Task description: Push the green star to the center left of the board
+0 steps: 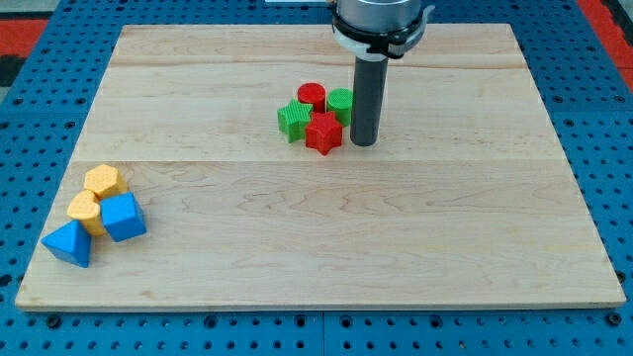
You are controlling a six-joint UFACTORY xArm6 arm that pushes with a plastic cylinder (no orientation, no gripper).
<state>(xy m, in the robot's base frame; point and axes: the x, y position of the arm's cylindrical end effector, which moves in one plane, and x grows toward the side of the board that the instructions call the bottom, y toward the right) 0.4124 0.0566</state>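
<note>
Eight blocks: small coloured pieces sit in two clusters on a pale wooden board (326, 227), which rests on a blue pegboard surface (613, 148).
Near cluster: at the view's bottom left lie a blue triangular block (68, 243), a blue cube-like block (123, 217) and two yellow rounded blocks (86, 209) (103, 181), all touching or nearly so.
Far cluster: above the board's middle sit a red star-shaped block (323, 133), a green star-shaped block (294, 119), a red cylinder (312, 97) and a green rounded block (340, 102), packed together.
Rod: my tip (363, 144) stands on the board just right of the red star, holding nothing.
Key relation: the green star lies to the view's left of my tip, with the red star between them; the target area is further left again.
Hard to see: the green rounded block is partly covered by the rod, so its shape is uncertain; the arm's upper part is cut off at the view's top.
</note>
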